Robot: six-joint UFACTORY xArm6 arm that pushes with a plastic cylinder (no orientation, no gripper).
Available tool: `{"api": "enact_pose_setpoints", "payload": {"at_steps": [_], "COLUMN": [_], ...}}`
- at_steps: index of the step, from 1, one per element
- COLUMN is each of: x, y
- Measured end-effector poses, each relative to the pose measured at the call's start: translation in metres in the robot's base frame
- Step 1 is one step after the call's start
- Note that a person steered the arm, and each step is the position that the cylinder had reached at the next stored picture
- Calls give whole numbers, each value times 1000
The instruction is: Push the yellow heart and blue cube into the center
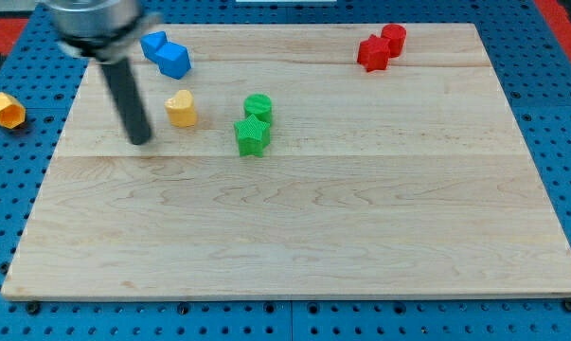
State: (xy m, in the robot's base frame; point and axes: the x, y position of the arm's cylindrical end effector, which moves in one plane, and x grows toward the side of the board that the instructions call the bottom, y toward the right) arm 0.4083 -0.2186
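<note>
My tip [140,140] is a bare rod end with nothing to open or close, and it touches no block. It rests on the wooden board [294,237] just to the view's left of the yellow heart [181,108] and slightly below it, a spot that suits a shove toward the view's right and the middle.

The blue cube [174,60] sits above the heart, touching a second blue block [153,44] near the top edge, so it likely needs its own downward push.

Two green blocks [255,123] lie just beyond the heart, on the path to the centre. Two red blocks [381,47] stand together at the top right. A yellow-orange block [6,110] lies off the board on the blue pegboard [20,189].
</note>
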Motion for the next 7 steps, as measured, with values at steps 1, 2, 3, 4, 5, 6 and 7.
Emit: {"api": "enact_pose_setpoints", "payload": {"at_steps": [1,2,3,4,5,6,7], "x": [-52,-27,-25,-72,-142,-182,-197], "y": [10,95,102,33,-21,19,23]}}
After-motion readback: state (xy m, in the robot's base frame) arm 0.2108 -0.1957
